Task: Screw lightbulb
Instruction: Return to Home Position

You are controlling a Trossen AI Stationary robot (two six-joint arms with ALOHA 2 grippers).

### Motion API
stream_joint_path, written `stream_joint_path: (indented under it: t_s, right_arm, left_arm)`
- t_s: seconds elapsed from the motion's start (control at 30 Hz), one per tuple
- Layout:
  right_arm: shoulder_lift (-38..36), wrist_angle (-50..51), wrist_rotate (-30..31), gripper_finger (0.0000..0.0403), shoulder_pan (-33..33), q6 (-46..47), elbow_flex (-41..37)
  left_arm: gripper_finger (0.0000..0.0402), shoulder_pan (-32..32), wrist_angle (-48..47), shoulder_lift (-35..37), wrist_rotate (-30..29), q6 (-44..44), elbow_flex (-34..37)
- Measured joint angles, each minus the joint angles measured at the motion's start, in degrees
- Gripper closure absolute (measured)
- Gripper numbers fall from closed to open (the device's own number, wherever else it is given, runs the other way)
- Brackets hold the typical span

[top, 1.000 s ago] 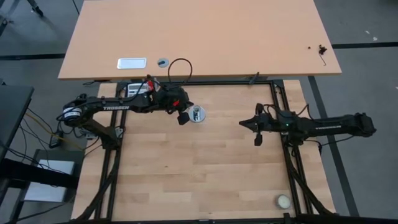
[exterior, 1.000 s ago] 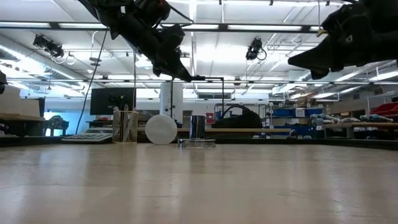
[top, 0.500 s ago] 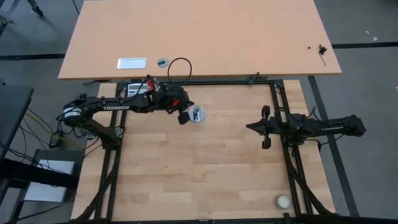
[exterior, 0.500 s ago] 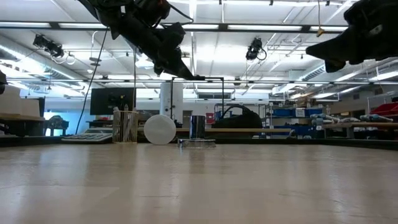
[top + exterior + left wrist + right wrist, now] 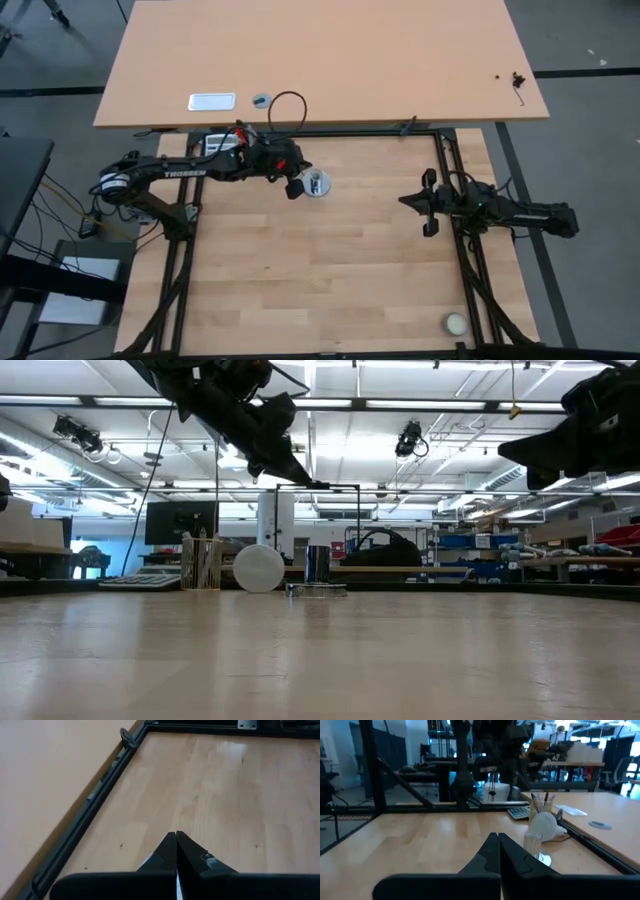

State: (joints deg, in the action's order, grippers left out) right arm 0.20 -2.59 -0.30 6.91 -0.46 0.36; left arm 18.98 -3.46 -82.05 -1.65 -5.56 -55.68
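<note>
Right claw (image 5: 404, 201) has retreated; left claw (image 5: 295, 189) hides the lightbulb (image 5: 258, 568) overhead.

Pale wood-plank counter (image 5: 300, 290) w/ a black frame (image 5: 440, 150) round its edge. A silver socket disc (image 5: 317, 186) w/ upright ctr sits left of mid, and the white lightbulb (image 5: 259, 568) lies just beside it on the wood. A small cream ball (image 5: 456, 323) rests alone nr a right-side corner, well apart from both.
</note>
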Motion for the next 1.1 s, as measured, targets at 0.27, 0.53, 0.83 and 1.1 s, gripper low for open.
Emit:
stream_joint_path:
  t_s: [0.27, 0.53, 0.83, 1.1]
  right_arm:
    - [0.2, 1.8, 0.5, 0.0403, 0.0, 0.6, 0.0]
    - [0.3, 1.6, 0.7, 0.0401, 0.0, 0.4, 0.0]
    - [0.3, 1.5, 1.3, 0.0400, 0.1, -0.8, 0.0]
    - [0.9, 1.4, 1.1, 0.0400, 1.5, 1.0, 0.0]
  left_arm:
    - [0.0401, -0.3, 3.0, 3.3, -0.1, -0.2, 2.2]
    - [0.0401, -1.0, 10.7, 9.2, 1.2, -0.2, 9.2]
    - [0.0401, -1.1, 14.9, 19.9, 2.4, 0.2, 18.7]
    - [0.0401, -1.1, 18.0, 30.9, 2.4, 0.7, 27.3]
